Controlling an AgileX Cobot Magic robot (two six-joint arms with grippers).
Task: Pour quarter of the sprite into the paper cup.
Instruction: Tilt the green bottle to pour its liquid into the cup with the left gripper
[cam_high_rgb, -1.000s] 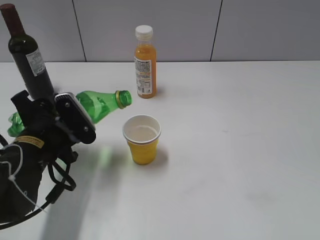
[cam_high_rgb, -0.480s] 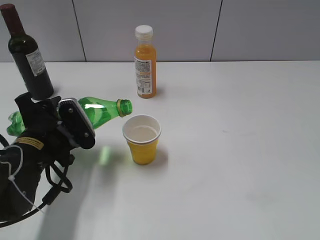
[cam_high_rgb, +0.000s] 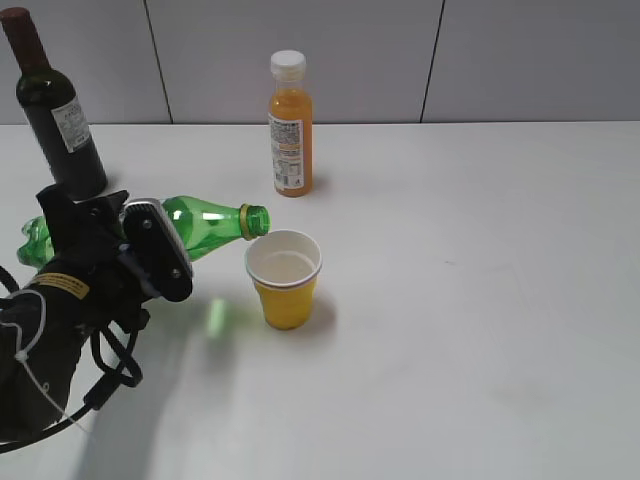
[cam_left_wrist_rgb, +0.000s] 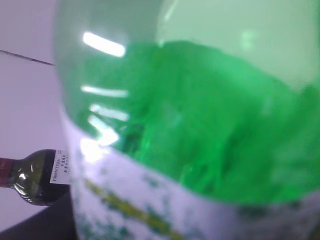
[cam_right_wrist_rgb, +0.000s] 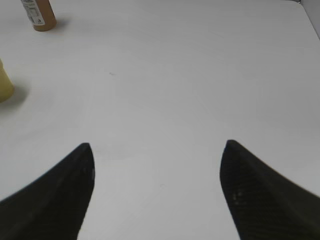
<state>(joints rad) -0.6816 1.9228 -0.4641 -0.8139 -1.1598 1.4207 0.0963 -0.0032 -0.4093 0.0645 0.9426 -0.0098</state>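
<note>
sprite (cam_high_rgb: 205, 223) neck dipped lower toward paper cup (cam_high_rgb: 285, 279) | left hand (cam_high_rgb: 140, 250) clamped on it | right hand (cam_right_wrist_rgb: 157, 150) apart

The sprite (cam_high_rgb: 205, 224) is translucent green with a gold ring at its neck — up close, its label (cam_left_wrist_rgb: 150, 210) is white, speckled green with a yellow streak. The paper cup (cam_high_rgb: 285, 279) is yellow outside, white inside and at the rim. The juice bottle (cam_high_rgb: 290, 126) is orange under a white cap; the wine bottle (cam_high_rgb: 55, 115) is near-black with a maroon top and a white label. Both tools — left tool (cam_high_rgb: 150, 250), right tool (cam_right_wrist_rgb: 155, 150) — are black. The desk (cam_high_rgb: 480, 300) is plain white.
</note>
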